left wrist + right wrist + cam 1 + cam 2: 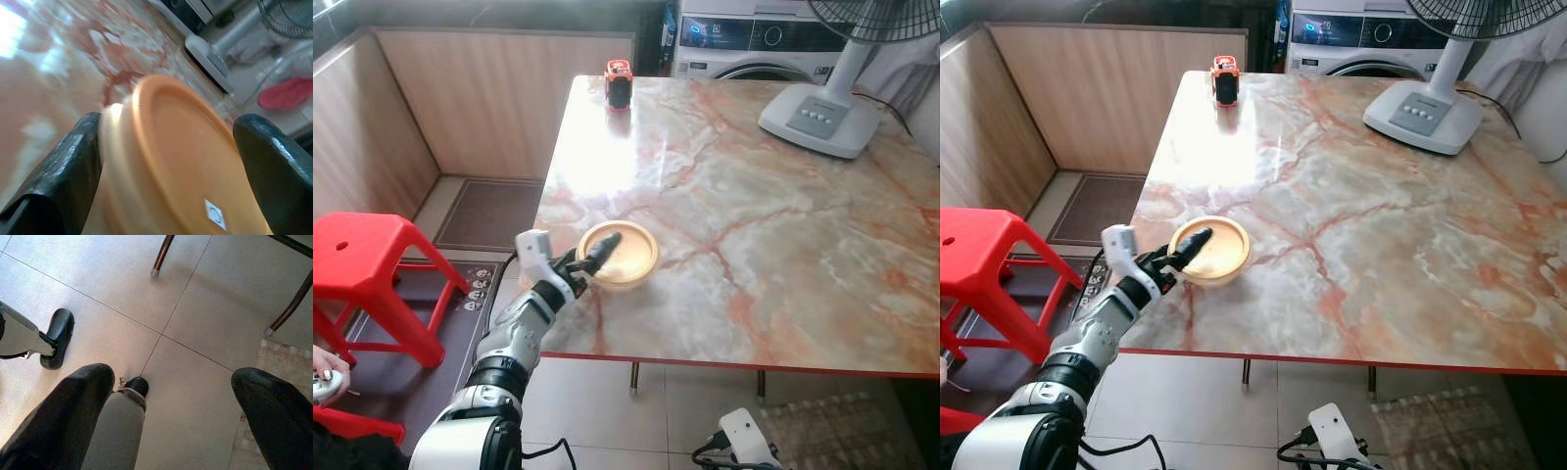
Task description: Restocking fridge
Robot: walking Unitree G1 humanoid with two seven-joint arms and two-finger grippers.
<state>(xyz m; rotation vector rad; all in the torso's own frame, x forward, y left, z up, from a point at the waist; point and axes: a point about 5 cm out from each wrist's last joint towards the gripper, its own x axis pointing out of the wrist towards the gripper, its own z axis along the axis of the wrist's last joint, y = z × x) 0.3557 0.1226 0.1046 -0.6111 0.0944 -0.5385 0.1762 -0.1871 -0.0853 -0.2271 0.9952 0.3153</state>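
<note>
Your left gripper [590,260] had its fingers spread around a round orange container [625,257], which sat on the marble table [754,215] near its 7 o'clock corner. Your right gripper [171,416] hung over floor tiles [98,274], fingers spread.

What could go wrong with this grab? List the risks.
1. The orange-lidded container sits close to the marble table edge; a nudge from the left gripper could push it off.
2. The left wrist view shows the fingers straddling the container's wide body, one touching, the other apart. An uneven close may tilt it or let it slip.
3. The container looks smooth and round, so it may slide once lifted.
The right gripper hangs idle over the floor.
</note>
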